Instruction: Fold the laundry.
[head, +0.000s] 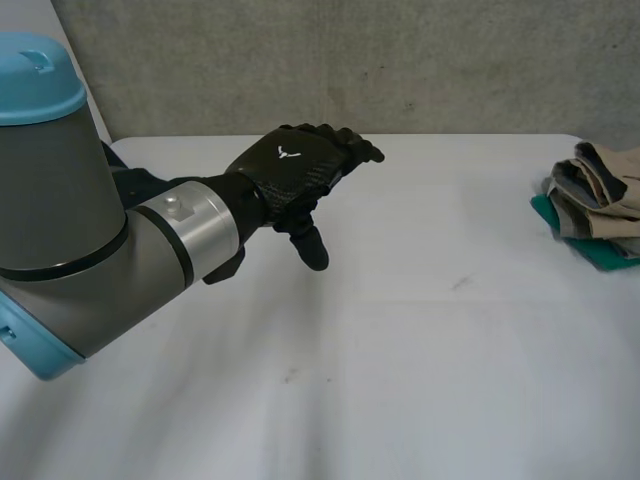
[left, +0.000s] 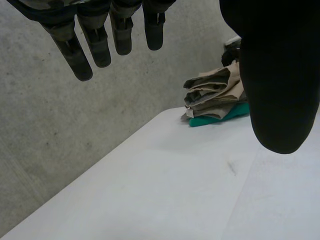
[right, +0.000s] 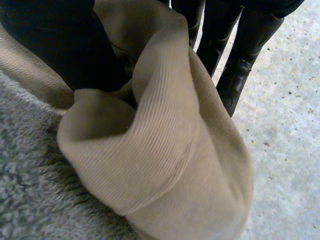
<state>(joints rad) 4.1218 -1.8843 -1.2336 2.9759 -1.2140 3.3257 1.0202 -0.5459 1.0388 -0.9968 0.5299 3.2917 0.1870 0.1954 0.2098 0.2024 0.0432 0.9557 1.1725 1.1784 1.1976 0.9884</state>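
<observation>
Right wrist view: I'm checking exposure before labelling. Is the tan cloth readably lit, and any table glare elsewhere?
Right wrist view: the tan cloth is evenly lit, its ribbing visible, dark only in the fold by the right hand. Head view: the white table shows soft light, no glare. Left wrist view: likewise.

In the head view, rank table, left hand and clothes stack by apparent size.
1. table
2. left hand
3. clothes stack, though the hand is nearer the camera, so that order is unsure.
</observation>
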